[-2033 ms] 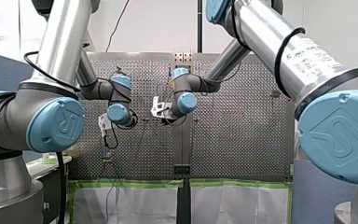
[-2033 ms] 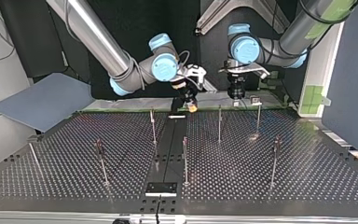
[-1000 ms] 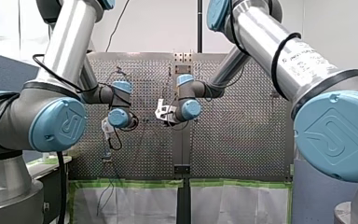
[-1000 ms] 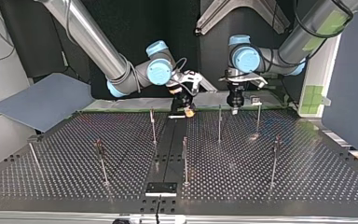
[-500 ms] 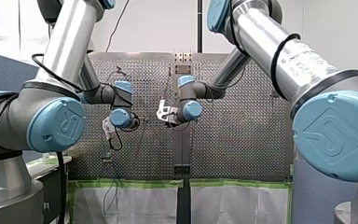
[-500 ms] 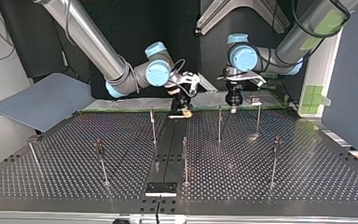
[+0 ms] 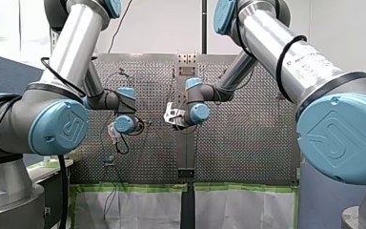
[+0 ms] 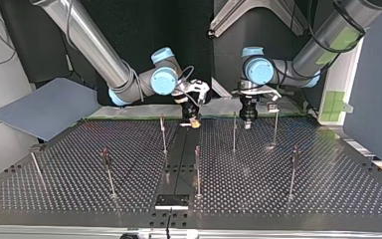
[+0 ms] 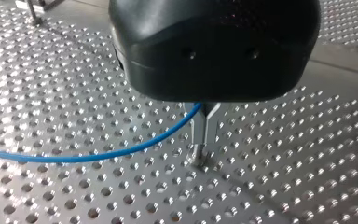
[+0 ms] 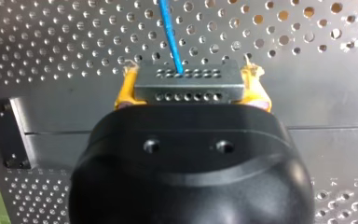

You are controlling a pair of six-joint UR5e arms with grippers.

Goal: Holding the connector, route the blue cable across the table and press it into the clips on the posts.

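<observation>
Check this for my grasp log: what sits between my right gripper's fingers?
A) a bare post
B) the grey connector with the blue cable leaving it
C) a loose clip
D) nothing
B: in the right wrist view the right gripper has its yellow-padded fingers on either side of the grey connector, and the blue cable runs out of its row of holes, away from the gripper.

In the top view a flat grey-blue rectangular board (image 8: 45,107) lies at nine o'clock, green tape patches (image 8: 334,102) at three o'clock.
</observation>
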